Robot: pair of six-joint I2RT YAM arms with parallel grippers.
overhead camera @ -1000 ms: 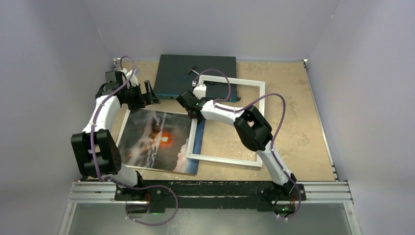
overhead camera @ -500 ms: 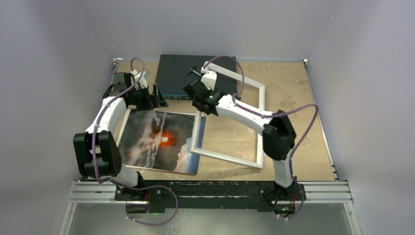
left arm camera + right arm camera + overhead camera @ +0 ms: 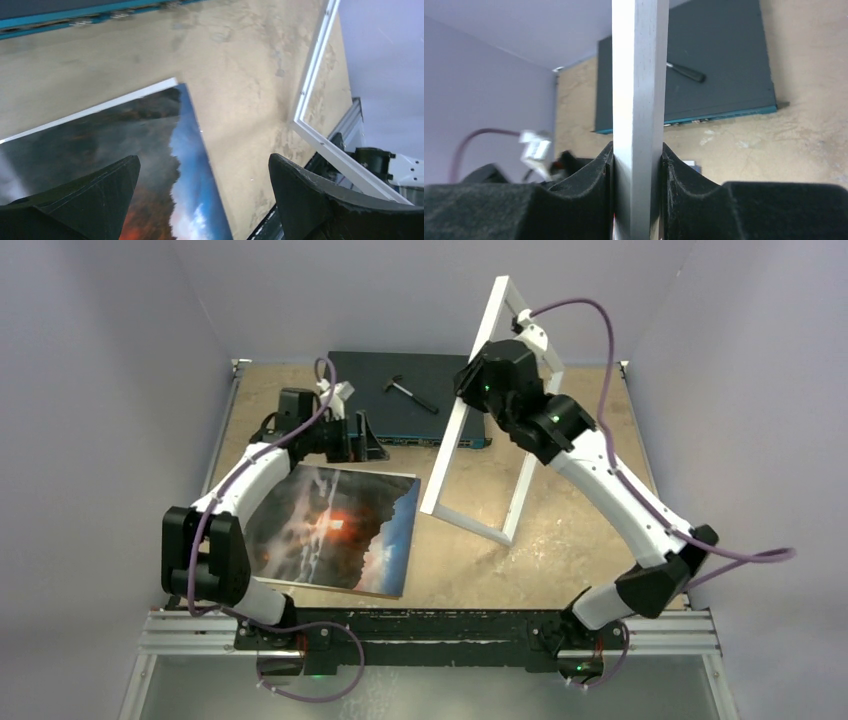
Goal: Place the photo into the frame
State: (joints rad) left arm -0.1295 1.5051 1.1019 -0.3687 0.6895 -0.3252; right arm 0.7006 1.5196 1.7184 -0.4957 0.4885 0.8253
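The tan, mottled tabletop is carrying everything here but the frame. The large white rectangular picture frame is held steeply tilted in the air at centre – its lower rail is hanging clear of the tabletop and its upper rail is reaching high toward the back wall. The large glossy photo, dark cloud with an orange-red glow and a blue strip on the side facing the frame, is lying flat on the near left of the tabletop, close to the frame's lower corner but apart from it. A dark flat rectangular box is resting along the far edge, with a small black tool lying on top. The right end effector is clamping one white rail of the frame between both fingers. The left end effector is hovering over the photo's far corner by the blue strip – fingers spread wide, gripping nothing.
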